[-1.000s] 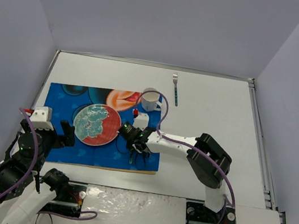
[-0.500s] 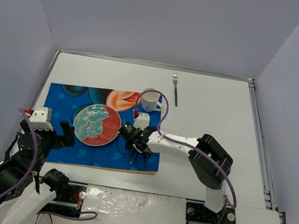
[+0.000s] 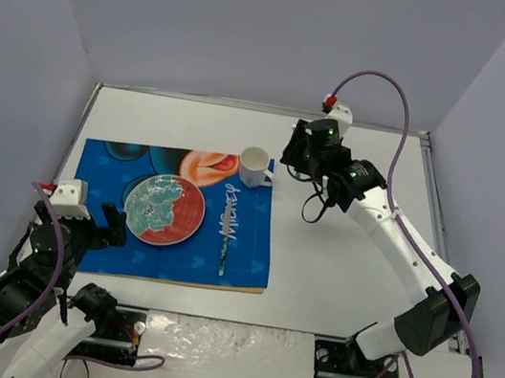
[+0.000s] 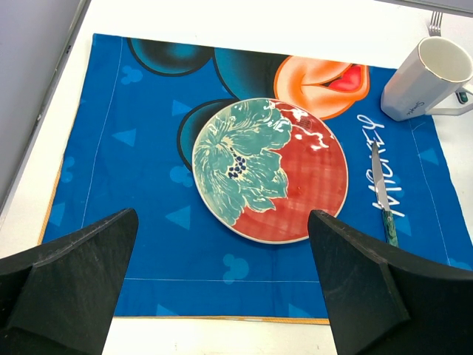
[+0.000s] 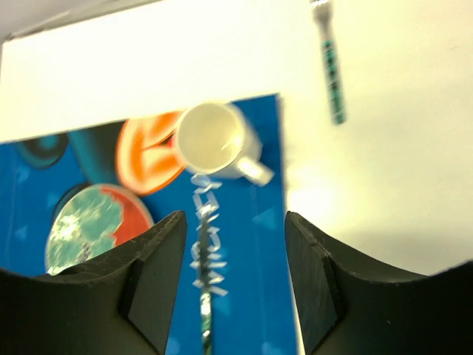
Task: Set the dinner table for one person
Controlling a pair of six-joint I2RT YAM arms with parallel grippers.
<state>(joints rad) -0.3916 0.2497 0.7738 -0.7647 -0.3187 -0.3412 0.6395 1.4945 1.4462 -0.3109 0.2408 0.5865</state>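
The white dinner table (image 3: 348, 254) carries a blue Mickey placemat (image 3: 109, 175). On the mat lie a red and teal plate (image 3: 164, 210), a knife (image 3: 228, 234) to the plate's right, and a white mug (image 3: 254, 165) at the far right corner. My right gripper (image 3: 298, 158) is open and empty, raised high beside the mug; it hides the fork in the top view. The right wrist view shows the fork (image 5: 329, 59) on bare table, the mug (image 5: 214, 140) and the knife (image 5: 203, 296) below my open gripper (image 5: 233, 281). My left gripper (image 3: 116, 224) is open and empty, near the plate (image 4: 270, 170).
Grey walls close the table on three sides, and a metal rim (image 3: 441, 221) runs along its right edge. The mat's near edge (image 4: 222, 319) lies just ahead of the left gripper (image 4: 222, 296). The right arm's purple cable (image 3: 387, 81) loops above the far edge.
My right gripper has let go of the knife, which now lies on the mat right of the plate. The gripper has risen and swung to the far right, over the fork. The left arm is unchanged.
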